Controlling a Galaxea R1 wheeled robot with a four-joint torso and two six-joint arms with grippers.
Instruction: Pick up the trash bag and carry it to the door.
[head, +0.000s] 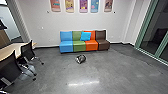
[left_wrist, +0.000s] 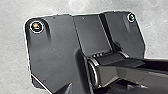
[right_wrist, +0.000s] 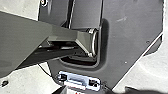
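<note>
The trash bag (head: 81, 59) lies on the floor (head: 117, 72) near the multicoloured couch (head: 66, 46); I can't tell whether either tool is clenched.

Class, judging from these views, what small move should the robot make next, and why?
Probably a short drive forward: what looks like the trash bag lies some way ahead on the floor, near the middle of the head view, in front of the multicolored sofa.
</note>
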